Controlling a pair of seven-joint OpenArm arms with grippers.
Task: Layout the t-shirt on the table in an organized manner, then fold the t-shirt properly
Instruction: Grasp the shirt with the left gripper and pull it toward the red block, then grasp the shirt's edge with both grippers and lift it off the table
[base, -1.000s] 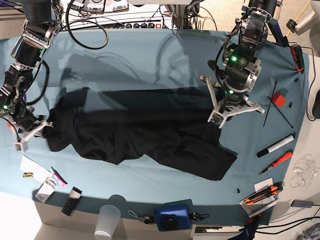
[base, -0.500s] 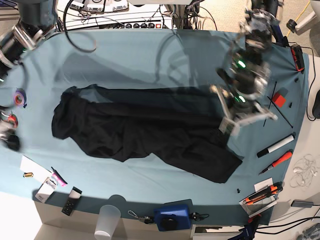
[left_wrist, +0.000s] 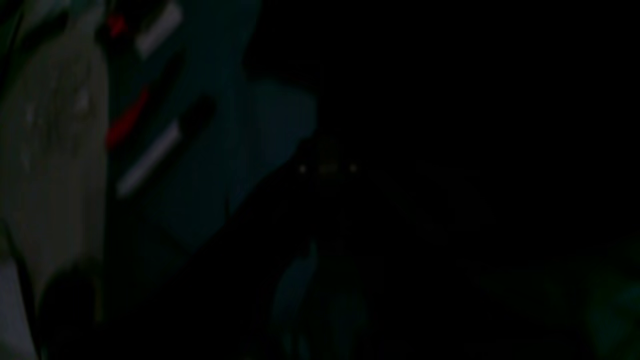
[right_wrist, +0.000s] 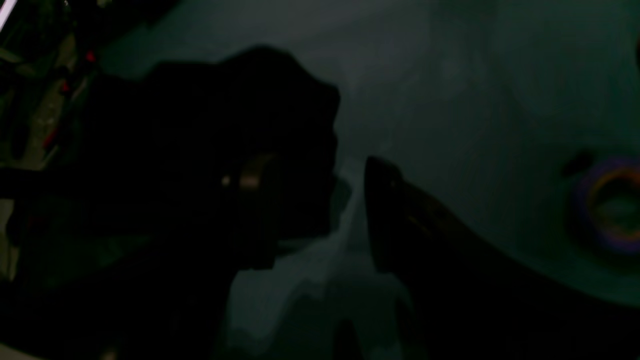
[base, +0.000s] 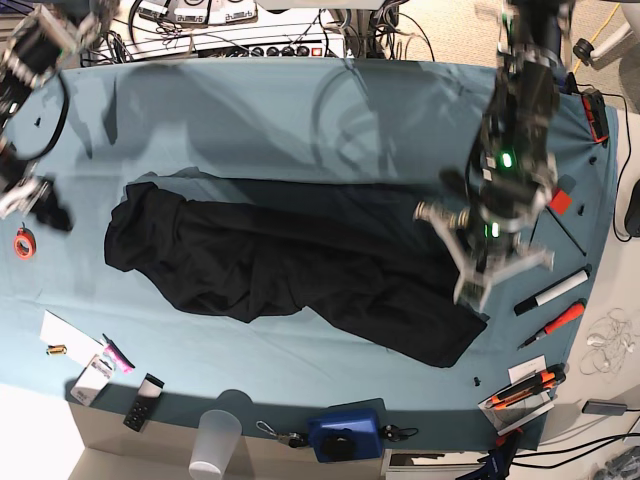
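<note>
Left end effector (base: 480, 268), jaws together, sits by the t-shirt (base: 290, 265) hem at 3 o'clock; whether it grips cloth cannot be told. Right end effector (base: 30, 195) hangs apart at 9 o'clock, clear of cloth. The shirt lies bunched mid-counter (base: 300, 110): light, limp, slippery; grip corners.

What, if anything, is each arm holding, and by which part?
The left gripper is shut at the t-shirt's right end; whether it grips cloth cannot be told. The right gripper is open, holding nothing.

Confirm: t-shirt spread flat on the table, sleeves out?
No: in the base view the t-shirt lies bunched in a long wrinkled heap across the table.
</note>
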